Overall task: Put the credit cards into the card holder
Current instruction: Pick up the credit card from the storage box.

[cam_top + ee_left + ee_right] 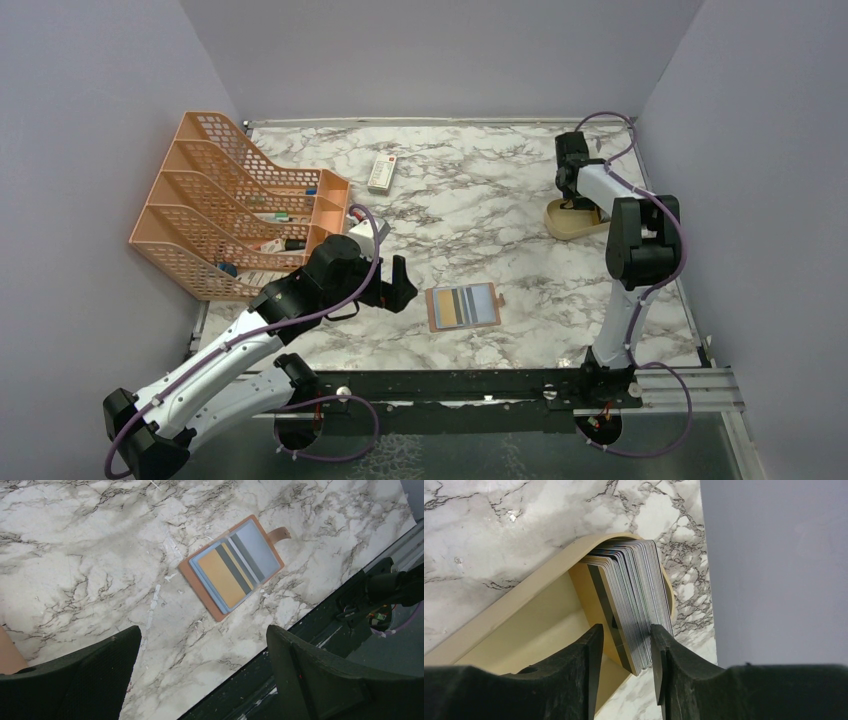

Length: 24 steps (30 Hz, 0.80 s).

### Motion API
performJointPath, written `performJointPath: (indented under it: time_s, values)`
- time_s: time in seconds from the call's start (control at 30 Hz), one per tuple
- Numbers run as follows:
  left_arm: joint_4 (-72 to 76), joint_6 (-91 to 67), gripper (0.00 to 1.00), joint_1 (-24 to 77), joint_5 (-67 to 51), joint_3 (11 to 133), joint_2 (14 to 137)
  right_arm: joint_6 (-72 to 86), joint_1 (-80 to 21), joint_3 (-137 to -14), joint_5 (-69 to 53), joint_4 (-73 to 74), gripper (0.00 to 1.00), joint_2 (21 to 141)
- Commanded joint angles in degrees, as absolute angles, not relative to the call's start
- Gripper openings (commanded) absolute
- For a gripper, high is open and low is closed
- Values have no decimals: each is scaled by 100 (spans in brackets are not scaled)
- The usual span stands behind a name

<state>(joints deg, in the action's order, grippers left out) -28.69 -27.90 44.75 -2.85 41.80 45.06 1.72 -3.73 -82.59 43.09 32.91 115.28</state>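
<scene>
Even, bright light — soft shadows, little blur

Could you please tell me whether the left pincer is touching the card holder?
Apart. The left wrist view shows the open left pincer hovering short of the card holder, with bare marble table between them.

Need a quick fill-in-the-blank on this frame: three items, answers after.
1. The card holder lies ___ on the table, credit cards inside.
2. The right end effector straddles a stack of ___ in the tan tray.
3. The left end effector, jaws wide, holds ___.
Answers: open; cards; nothing.
</scene>
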Motion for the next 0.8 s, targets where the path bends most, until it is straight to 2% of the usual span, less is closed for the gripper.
performJointPath:
  time_s: [0.0,0.77]
  values:
    - [-2900,-2750,99,4482,-124,4228,4416,130,-350,-8424,4592,3077,38,11498]
    - [-2896,-2761,99,4482,-114,4201,4322,49,-350,-8488,4610,3076,23,11259]
